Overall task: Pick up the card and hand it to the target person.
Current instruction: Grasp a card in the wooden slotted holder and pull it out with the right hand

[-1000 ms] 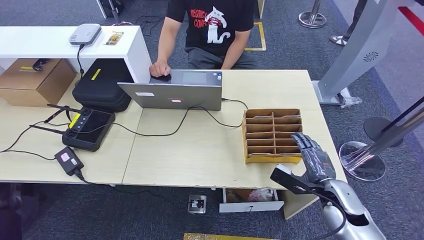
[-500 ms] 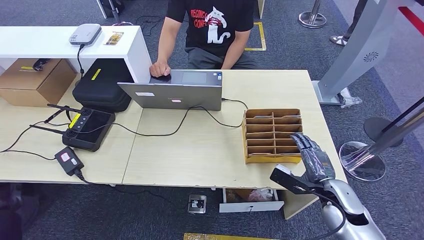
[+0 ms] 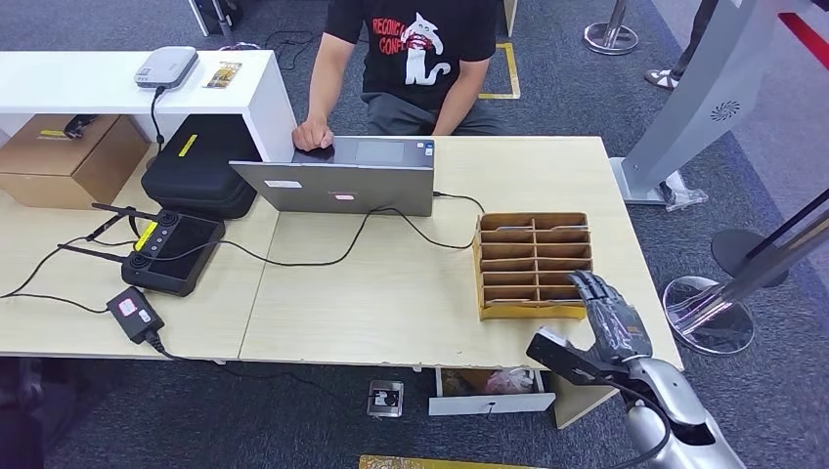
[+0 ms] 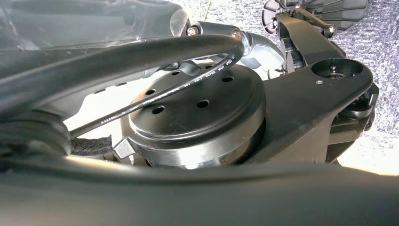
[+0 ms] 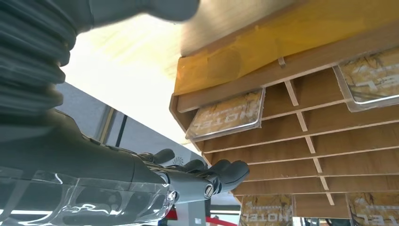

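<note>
**Wooden rack just ahead of the right hand's fingers**

Wooden card rack (image 3: 534, 263) sits on the table (image 3: 391, 283) w/ its near-right corner right by the right hand (image 3: 608, 315). Fingers (image 5: 221, 173) are spread and grasp nothing. Nearest card (image 5: 228, 115) lies in a slot just beyond the fingertips, long axis running along its slot (other cards sit in further slots, some cut off by the frame edge). From the head view the cards can't be made out. Target person (image 3: 411, 59) sits well beyond the fingers, behind the laptop (image 3: 337, 186). Left hand's state: can't tell.
</note>
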### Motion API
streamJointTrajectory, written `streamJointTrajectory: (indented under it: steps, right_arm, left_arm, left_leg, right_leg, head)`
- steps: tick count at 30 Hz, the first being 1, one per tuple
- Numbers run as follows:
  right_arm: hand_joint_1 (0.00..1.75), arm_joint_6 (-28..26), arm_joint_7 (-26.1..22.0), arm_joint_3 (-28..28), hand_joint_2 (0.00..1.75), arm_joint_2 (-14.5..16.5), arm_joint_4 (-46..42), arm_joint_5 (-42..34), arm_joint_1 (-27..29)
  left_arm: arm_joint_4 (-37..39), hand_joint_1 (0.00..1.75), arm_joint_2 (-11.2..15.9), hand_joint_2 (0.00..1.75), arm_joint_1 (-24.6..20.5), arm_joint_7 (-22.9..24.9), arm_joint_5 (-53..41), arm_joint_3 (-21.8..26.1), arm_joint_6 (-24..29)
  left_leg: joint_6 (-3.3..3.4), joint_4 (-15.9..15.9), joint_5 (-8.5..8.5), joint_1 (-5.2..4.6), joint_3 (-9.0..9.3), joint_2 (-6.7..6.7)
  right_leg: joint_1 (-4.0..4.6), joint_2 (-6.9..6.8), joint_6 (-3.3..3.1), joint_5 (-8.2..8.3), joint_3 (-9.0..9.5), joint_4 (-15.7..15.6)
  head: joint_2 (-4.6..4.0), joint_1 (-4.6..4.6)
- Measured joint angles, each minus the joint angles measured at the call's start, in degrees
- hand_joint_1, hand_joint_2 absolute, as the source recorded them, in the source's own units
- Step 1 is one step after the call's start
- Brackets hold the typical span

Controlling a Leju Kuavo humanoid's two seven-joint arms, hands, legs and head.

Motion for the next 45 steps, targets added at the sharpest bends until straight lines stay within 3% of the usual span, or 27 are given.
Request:
streamJointTrajectory:
  steps: [4, 17, 32, 38, 45]
  right_arm:
    - [1.69, -0.4, 0.0, 0.0, 1.75, 0.4, 0.2, 0.2, 0.4]
    - [1.41, -2.6, 0.6, -0.2, 1.75, 1.2, -2.1, 1.6, 3.1]
    - [1.52, -6.0, -1.0, -2.5, 1.75, 2.4, -6.4, 3.2, 7.8]
    - [1.44, -13.1, -6.9, -4.5, 1.75, 3.8, -7.3, -5.2, 6.4]
    - [1.45, -13.3, -11.3, -5.9, 1.75, 5.4, -7.2, -14.4, 1.2]
  left_arm:
    - [0.0, 0.0, 0.0, 0.0, 0.0, 0.0, 0.0, -0.3, 0.0]
    - [0.0, 0.0, 0.0, 0.0, 0.0, 0.5, 0.0, -1.0, 0.0]
    - [0.0, 0.0, 0.0, 0.0, -0.2, 1.0, 0.4, -2.0, 0.0]
    - [0.0, 0.0, 0.0, 0.0, -0.4, 1.1, 0.8, -2.7, 0.3]
    - [0.0, 0.0, -0.3, 0.0, -0.6, 1.1, 1.3, -3.8, 3.0]
  left_leg:
    - [0.0, 0.0, 0.0, 0.0, 0.01, 0.0]
    - [0.0, 0.0, 0.0, 0.0, 0.03, 0.0]
    - [0.0, 0.0, 0.0, 0.0, 0.03, 0.01]
    - [0.0, 0.0, 0.0, 0.0, 0.02, 0.03]
    - [0.0, 0.0, 0.05, 0.0, 0.04, 0.07]
  right_leg:
    - [0.0, 0.0, 0.0, 0.0, 0.0, 0.0]
    - [0.0, 0.01, 0.0, 0.0, 0.0, 0.0]
    - [0.0, 0.02, 0.0, 0.0, 0.01, 0.0]
    - [0.0, 0.03, -0.01, 0.02, 0.01, 0.0]
    - [0.0, 0.05, -0.02, 0.07, 0.02, 0.0]
  head:
    - [0.0, 0.0]
    - [0.0, -0.01]
    - [0.0, -0.01]
    - [0.0, -0.01]
    - [0.0, 0.0]
